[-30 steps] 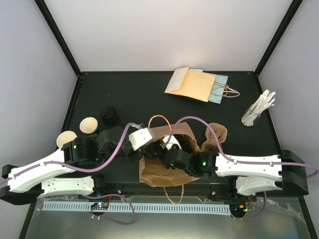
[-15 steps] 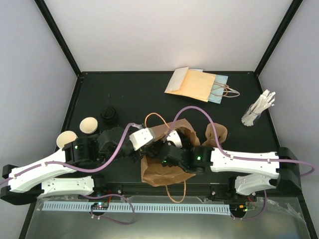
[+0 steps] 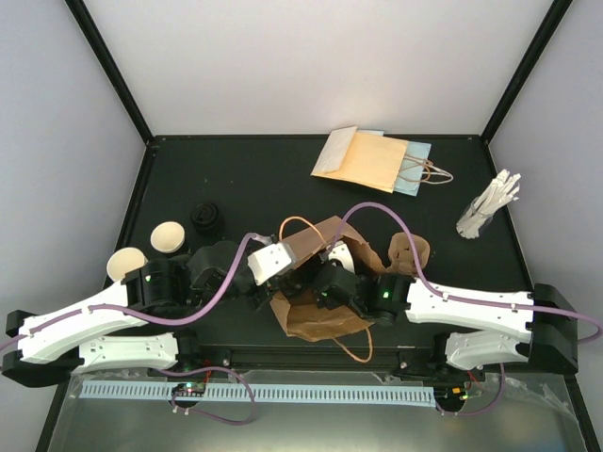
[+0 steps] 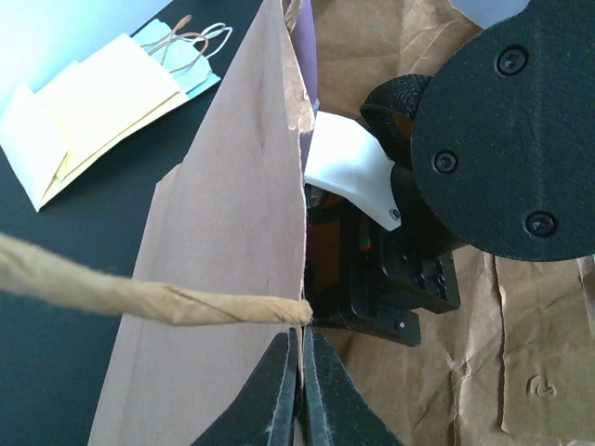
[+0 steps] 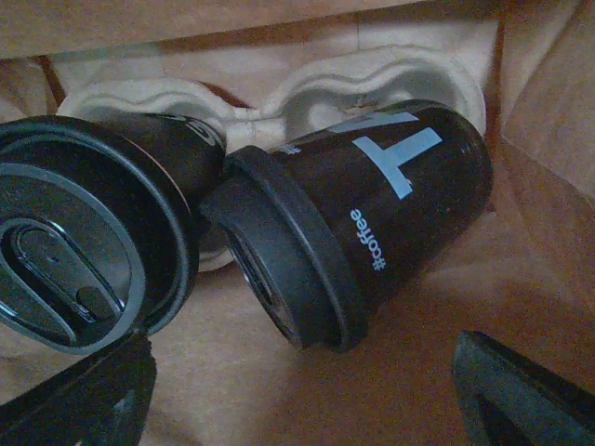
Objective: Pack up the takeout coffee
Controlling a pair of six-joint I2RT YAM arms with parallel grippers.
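The left gripper (image 4: 299, 367) pinching the brown paper bag (image 4: 223, 251) at its rim, right gripper (image 5: 297, 400) spread wide inside it, two lidded coffee cups (image 5: 372, 214) (image 5: 84, 242) on their sides by a pulp carrier (image 5: 372, 79), two open cups (image 3: 170, 235) (image 3: 125, 265) near the black worktop (image 3: 264, 179) left edge, pale walls (image 3: 311, 66)

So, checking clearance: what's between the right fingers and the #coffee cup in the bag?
Only bare bag paper separates the fingers from the cup, per the right wrist view.

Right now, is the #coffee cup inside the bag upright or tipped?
Tipped. The right wrist view shows the black cup lying on its side on the paper bag, lid on, base toward the pulp carrier.
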